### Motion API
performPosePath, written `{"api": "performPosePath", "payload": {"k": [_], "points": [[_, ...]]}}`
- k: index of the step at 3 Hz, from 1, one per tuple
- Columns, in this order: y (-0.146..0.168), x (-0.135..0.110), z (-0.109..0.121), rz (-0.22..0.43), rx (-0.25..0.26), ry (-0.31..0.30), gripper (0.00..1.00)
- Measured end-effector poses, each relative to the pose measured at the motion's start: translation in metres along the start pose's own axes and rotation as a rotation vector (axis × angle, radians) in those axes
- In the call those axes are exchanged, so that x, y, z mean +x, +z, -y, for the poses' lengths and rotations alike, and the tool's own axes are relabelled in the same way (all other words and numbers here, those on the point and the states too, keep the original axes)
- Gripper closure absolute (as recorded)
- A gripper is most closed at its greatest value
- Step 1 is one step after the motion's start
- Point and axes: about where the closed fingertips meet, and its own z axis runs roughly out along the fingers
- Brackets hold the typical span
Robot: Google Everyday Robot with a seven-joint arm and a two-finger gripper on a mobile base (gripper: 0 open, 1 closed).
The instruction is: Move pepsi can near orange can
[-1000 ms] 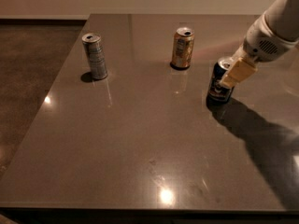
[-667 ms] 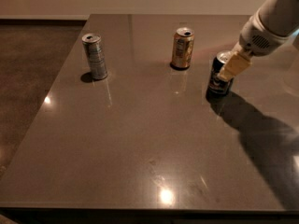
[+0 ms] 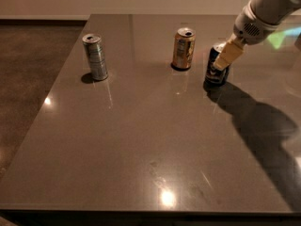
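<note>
**At the table's far right, the pepsi can (image 3: 214,73) stands by the orange can (image 3: 183,48)**

Over on the far right part of the grey table (image 3: 141,140), the dark blue can stands upright, its base on the surface with a small dark shadow under it. A pale patch of logo shows low on its front, but I can read no letters on it. Just to its left, with a narrow gap between them, the orange-gold can also stands upright with its silver top and opening in view. Its label has pale marks, though none of the writing is legible from where I stand.

The gripper (image 3: 225,60) is right at the blue can, its cream-coloured tip lying across the can's upper right side and hiding part of the rim. Whether it is clamped on the can or merely resting against it, I cannot tell. The arm (image 3: 263,8) comes down at a slant from the top right corner, white and thick, narrowing to a grey vented wrist above the cream tip. Its broad shadow (image 3: 263,126) runs from the can's base toward the near right edge.

Well apart, near the far left edge, a silver-grey can (image 3: 95,57) stands upright, banded with faint print I cannot make out. Ceiling lights glint on the tabletop, and a brown floor (image 3: 28,69) lies off to the left.
</note>
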Motion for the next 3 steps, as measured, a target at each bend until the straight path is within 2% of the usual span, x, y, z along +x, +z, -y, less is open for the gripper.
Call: {"api": "performPosePath", "payload": {"k": [2, 3], "points": [[0.009, -0.026, 0.014, 0.018, -0.028, 0.018, 1.0], [0.012, -0.033, 0.016, 0.02, -0.041, 0.02, 0.81]]}}
